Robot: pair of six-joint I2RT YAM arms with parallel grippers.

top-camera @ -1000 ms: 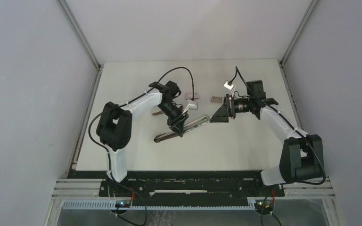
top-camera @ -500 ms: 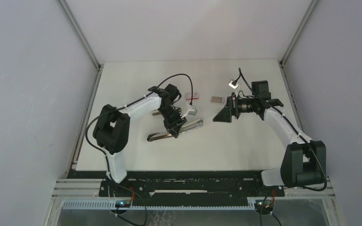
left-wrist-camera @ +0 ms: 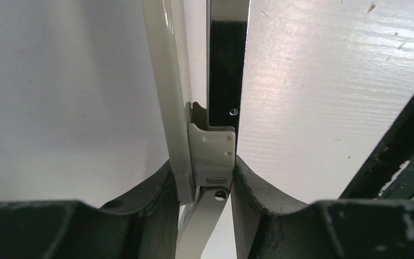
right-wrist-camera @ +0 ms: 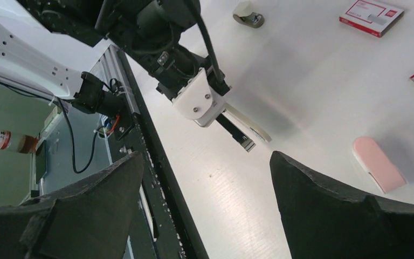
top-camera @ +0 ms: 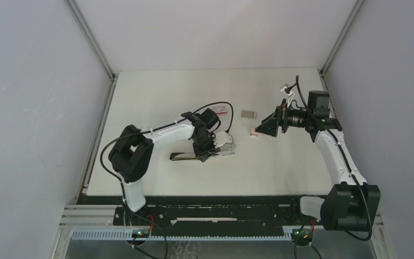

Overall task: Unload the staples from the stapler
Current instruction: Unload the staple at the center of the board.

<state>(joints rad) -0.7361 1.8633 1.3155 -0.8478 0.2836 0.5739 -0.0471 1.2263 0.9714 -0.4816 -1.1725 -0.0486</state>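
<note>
Left gripper (top-camera: 214, 149), centre frame: clenched on opened stapler (left-wrist-camera: 211, 137) at hinge end. Right gripper (top-camera: 261, 128), upper right: fingers spread, empty. Staples: none made out, prob. in magazine (left-wrist-camera: 224, 65); risk: stapler pivots in narrow grip w/ far end unbraced, strip spills & scatters.

1. The left claw (top-camera: 207, 151) has lowered the stapler (top-camera: 186, 156), turning it from a slant to almost crosswise.
2. The right claw (top-camera: 266, 127) has drawn back rightward, from the stapler's tip to a little way off.
3. A pink piece (top-camera: 254, 133) now shows beside it.
</note>
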